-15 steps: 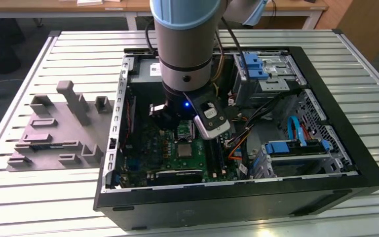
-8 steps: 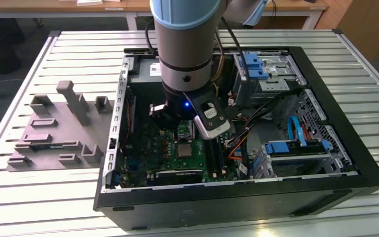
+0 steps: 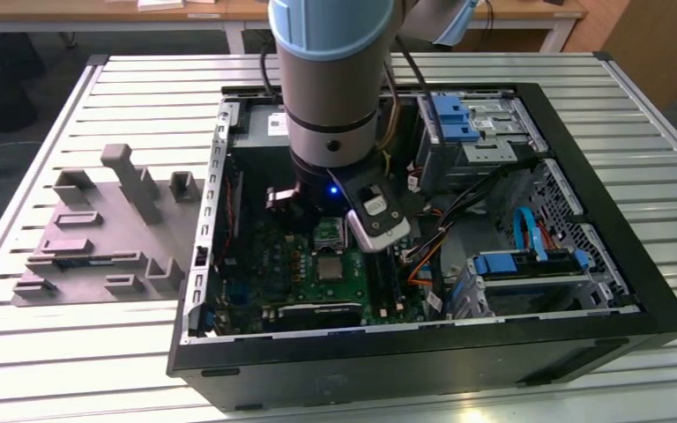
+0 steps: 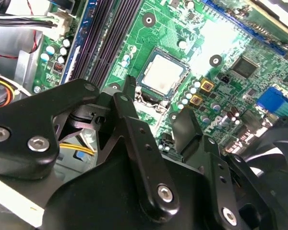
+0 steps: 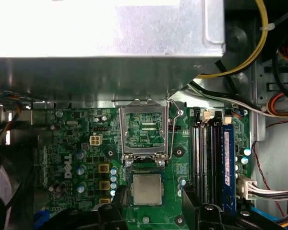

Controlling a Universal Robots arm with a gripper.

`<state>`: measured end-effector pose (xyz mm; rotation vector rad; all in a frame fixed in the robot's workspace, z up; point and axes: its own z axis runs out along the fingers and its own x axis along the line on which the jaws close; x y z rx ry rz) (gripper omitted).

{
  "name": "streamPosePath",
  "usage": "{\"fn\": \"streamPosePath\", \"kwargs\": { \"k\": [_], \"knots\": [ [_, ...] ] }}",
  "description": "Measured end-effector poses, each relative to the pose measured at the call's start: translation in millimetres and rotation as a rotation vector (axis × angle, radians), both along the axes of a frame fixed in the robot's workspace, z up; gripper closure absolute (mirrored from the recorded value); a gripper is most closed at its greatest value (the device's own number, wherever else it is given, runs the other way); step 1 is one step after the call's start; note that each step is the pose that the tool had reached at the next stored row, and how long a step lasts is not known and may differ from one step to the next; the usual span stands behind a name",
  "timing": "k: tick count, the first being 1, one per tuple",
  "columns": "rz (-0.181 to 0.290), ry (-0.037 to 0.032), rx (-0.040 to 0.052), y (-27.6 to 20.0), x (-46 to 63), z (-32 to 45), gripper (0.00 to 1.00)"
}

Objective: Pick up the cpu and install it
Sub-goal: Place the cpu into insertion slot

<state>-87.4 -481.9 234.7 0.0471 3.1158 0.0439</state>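
Observation:
The cpu (image 5: 147, 189) is a pale silvery square lying flat in the socket of the green motherboard (image 5: 67, 143), inside the open computer case (image 3: 654, 310). It also shows in the second wrist view, cpu (image 4: 161, 76), and in the exterior view, cpu (image 3: 341, 264). My gripper (image 5: 152, 195) is open just above it, one black finger on each side, with a gap between each finger and the chip. Nothing is held in the gripper (image 4: 157, 112). The socket's metal load plate (image 5: 144, 129) stands hinged up beside the chip.
A metal power supply box (image 5: 105, 43) overhangs the board beside the socket. Memory slots (image 5: 213, 158) and cable bundles (image 5: 259, 43) run along one side. Blue-tabbed drive bays (image 3: 527, 264) fill the case's far side. A grey tray (image 3: 98, 238) of plastic blocks lies at the exterior view's left.

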Motion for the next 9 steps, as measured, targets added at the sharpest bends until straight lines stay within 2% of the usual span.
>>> {"fn": "streamPosePath", "kwargs": {
  "k": [7, 9],
  "knots": [
    [0.000, 0.0000, 0.0000, -0.3, 0.1, -12.7, 0.43],
    [0.000, 0.0001, -0.0002, -2.2, 0.0, -16.9, 0.43]
  ]
}}
